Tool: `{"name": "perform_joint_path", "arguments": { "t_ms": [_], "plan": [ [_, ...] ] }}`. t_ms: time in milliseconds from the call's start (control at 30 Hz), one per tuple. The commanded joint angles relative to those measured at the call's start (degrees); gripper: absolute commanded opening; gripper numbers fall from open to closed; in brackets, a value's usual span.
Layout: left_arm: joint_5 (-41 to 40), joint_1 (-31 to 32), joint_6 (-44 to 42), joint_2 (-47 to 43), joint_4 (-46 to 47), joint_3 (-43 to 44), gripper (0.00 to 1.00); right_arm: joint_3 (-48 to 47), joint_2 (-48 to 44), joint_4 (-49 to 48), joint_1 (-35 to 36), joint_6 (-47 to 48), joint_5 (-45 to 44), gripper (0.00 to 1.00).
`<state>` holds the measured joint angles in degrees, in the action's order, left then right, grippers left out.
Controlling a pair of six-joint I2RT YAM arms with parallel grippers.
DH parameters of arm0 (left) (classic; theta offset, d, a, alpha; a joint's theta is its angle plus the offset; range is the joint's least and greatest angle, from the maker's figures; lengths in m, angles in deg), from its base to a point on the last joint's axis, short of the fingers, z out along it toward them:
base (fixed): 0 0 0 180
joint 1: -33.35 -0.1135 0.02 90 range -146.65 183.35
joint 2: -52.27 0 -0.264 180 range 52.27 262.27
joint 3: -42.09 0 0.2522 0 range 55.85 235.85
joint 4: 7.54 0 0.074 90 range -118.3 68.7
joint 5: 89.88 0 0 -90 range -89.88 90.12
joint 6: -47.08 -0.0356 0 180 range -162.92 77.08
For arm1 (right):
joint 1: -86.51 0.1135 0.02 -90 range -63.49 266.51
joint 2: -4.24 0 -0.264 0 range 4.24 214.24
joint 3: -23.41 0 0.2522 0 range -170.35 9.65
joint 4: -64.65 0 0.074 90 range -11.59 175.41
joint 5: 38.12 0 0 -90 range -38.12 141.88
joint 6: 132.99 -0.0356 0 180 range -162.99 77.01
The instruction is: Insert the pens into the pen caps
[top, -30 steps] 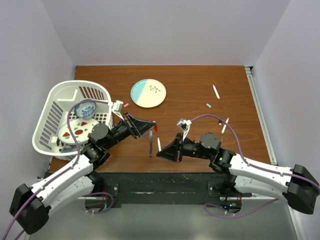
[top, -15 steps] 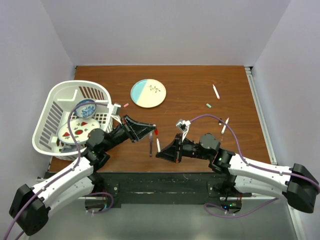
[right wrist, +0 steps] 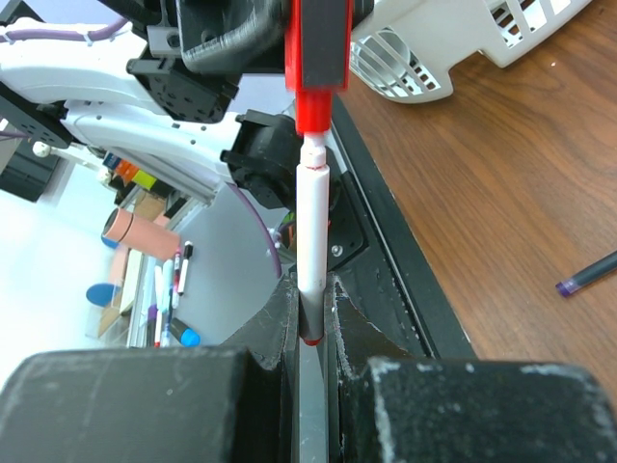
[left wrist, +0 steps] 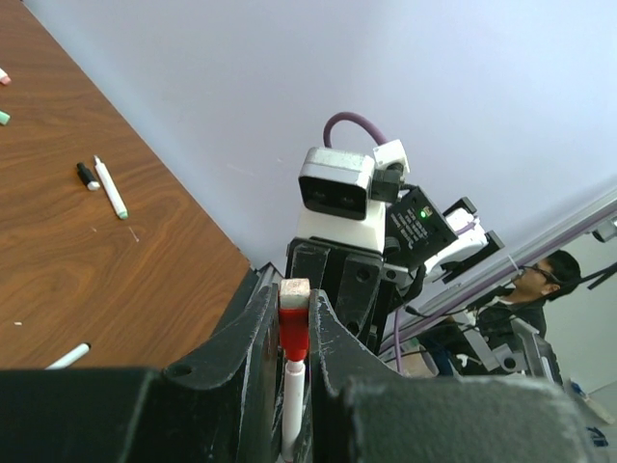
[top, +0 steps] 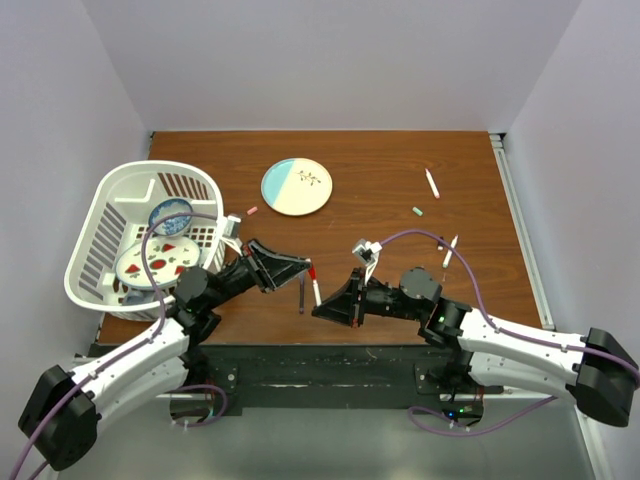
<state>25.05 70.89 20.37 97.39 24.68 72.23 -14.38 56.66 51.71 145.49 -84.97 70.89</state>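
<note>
My left gripper point(top: 306, 268) is shut on a red pen cap point(top: 312, 271), which shows pinched between the fingers point(left wrist: 294, 328) in the left wrist view. My right gripper point(top: 321, 304) is shut on the rear end of a white-barrelled pen point(top: 317, 290). That pen point(right wrist: 311, 227) stands in line with the red cap point(right wrist: 316, 101), its narrow tip just inside the cap's mouth. Both are held above the table's near edge. A dark purple pen point(top: 301, 296) lies just left of them. Two white pens point(top: 432, 183) point(top: 450, 250), a green cap point(top: 418, 211) and a pink cap point(top: 252, 210) lie on the table.
A white basket point(top: 100, 215) holding dishes stands at the left, close behind my left arm. A blue and cream plate point(top: 296, 187) sits at the back middle. A black cap point(left wrist: 87, 176) lies beside a white pen point(left wrist: 111, 188) on the right half of the table.
My left gripper has carried the red cap a little nearer, down onto the pen's tip. The right gripper and its pen have stayed put.
</note>
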Motion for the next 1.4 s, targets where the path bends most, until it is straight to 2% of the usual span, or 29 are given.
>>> {"name": "perform_joint_path", "arguments": {
  "t_ms": [0, 567, 600, 633, 700, 733, 833, 933, 1133, 1300, 1367],
  "plan": [
    [2.2, 1.0, 2.2, 0.8, 6.5, -2.1, 0.0, -0.2, -0.7, -2.4, 0.2, 0.7, -1.9, 0.0],
    [5.6, 3.6, -2.1, 2.9, 4.3, -2.9, 0.01, -0.2, -2.2, -0.2, 0.2, 1.0, -4.1, 0.0],
    [5.6, 3.8, -2.1, 3.0, 4.4, -3.0, 0.04, -0.3, -2.2, -0.2, 0.2, 1.1, -4.1, 0.0],
    [5.6, 4.0, -2.1, 3.2, 4.8, -2.9, 0.14, -0.4, -2.1, -0.1, 0.2, 1.2, -3.9, 0.0],
    [5.7, 4.1, -1.8, 3.2, 5.4, -2.8, 0.24, -0.7, -1.5, 0.0, 0.2, 1.3, -3.3, 0.0],
    [5.7, 4.2, -1.8, 3.0, 5.9, -2.6, 0.35, -0.8, -1.4, -0.2, 0.2, 1.4, -3.1, 0.0],
    [4.6, 4.2, -2.4, 1.9, 4.2, -1.5, 0.48, -0.8, -0.8, -0.5, 0.3, 1.2, -2.4, 0.0],
    [3.1, 4.2, -4.4, 1.0, 0.0, 0.7, 0.53, -0.9, -0.7, -0.6, 0.3, 1.2, -1.9, 0.0],
    [0.7, 4.2, -8.3, 0.8, -7.4, 5.1, 0.54, -1.0, -0.9, -0.2, 0.6, 1.3, -1.6, 0.0],
    [-0.1, 4.2, -9.0, 2.0, -8.1, 6.5, 0.54, -1.3, -0.9, 0.0, 0.8, 1.3, -1.0, 0.0],
    [0.2, 4.2, -8.9, 2.9, -7.9, 6.8, 0.51, -1.3, -1.1, 0.0, 0.9, 1.4, -1.0, 0.0]
  ]
}}
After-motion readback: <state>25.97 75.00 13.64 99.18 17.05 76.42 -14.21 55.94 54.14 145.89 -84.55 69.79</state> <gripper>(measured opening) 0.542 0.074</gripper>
